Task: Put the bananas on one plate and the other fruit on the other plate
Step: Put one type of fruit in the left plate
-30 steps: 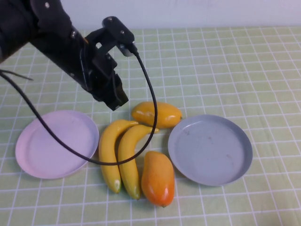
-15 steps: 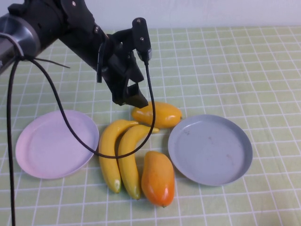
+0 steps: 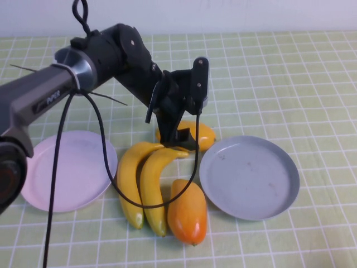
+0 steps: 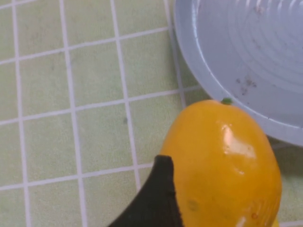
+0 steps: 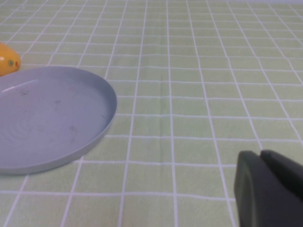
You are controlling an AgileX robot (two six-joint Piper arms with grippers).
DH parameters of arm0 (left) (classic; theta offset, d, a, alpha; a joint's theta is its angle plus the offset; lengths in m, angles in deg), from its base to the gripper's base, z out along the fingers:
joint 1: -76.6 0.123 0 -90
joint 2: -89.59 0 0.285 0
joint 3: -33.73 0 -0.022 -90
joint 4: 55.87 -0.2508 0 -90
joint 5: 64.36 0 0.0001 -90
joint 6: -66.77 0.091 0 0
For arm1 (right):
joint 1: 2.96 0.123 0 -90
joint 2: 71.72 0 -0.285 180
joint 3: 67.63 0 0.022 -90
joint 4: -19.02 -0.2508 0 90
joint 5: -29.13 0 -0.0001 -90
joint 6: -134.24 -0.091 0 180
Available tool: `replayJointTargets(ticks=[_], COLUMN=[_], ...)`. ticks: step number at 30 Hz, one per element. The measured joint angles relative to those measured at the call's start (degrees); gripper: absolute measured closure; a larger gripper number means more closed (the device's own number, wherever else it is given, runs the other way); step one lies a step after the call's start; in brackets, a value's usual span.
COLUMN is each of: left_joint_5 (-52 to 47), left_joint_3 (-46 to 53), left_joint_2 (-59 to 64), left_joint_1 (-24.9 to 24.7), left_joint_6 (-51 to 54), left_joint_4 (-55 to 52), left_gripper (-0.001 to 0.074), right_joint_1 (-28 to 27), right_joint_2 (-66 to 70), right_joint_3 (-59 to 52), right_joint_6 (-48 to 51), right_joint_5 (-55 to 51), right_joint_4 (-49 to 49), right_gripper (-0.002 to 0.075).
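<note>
Left gripper over the glossy oval mango, hiding half, fingers spread wide, empty; right gripper cut off low, fingers closed, empty.

Left gripper partly hides far mango; right gripper unseen overhead.

The left arm reaches in from the bench's left edge toward its middle, wrist angled down. Its left pincer hangs low with fingers spread wide. The right pincer sits closed, low above the bench.
</note>
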Motion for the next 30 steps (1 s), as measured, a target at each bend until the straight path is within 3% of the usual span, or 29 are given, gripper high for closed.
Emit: replayJointTargets(ticks=[13,15,18,24,27,30], left_joint_5=[4.6,4.7,4.7,4.8,4.8,4.3], left_joint_3=[-0.1,-0.1,-0.1,-0.1,-0.1,-0.1], left_joint_2=[4.6,4.7,4.7,4.0,0.9,-4.1], left_joint_1=[0.0,0.0,0.0,0.0,0.0,0.0], left_joint_6=[0.0,-0.1,-0.7,-1.2,-6.9,-20.5], left_joint_4=[-2.1,-2.7,-3.9,-5.0,-5.5,-7.2], left_gripper=[0.0076,0.0104,0.0218,0.0216,0.0216,0.0216], right_joint_1=[0.0,0.0,0.0,0.0,0.0,0.0], right_joint_2=[0.0,0.0,0.0,0.0,0.0,0.0], right_joint_3=[0.0,0.0,0.0,0.0,0.0,0.0], right_joint_6=[0.0,0.0,0.0,0.0,0.0,0.0], right_joint_5=[0.0,0.0,0.0,0.0,0.0,0.0], right_joint_4=[0.0,0.0,0.0,0.0,0.0,0.0], right_gripper=[0.0743,0.0743,0.0743,0.0743,0.0743,0.0743])
